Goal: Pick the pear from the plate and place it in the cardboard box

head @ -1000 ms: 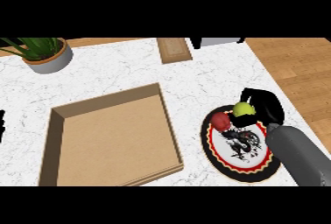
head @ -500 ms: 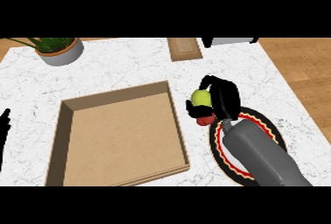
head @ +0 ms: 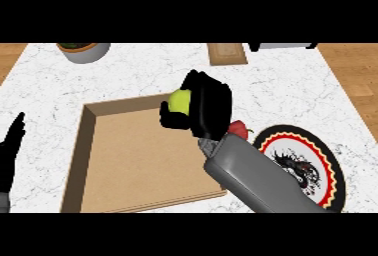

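Two hands show. Nearest, at the view's left edge, the left hand (head: 10, 150) rests open with fingers up, taking no part. To the right lies the plate (head: 325, 165) on the white marble bench (head: 148, 70), partly hidden by the grey forearm; a red thing (head: 238, 129), too hidden to name, shows at the plate's far-left rim. Farther in, the right hand (head: 205, 107) is curled round the yellow-green pear (head: 179, 100), carrying it over the far right corner of the cardboard box (head: 140, 155). It seems held above the box's floor, ready to be lowered and let go. Beyond stand a potted plant (head: 83, 50) and a wooden block (head: 226, 53).
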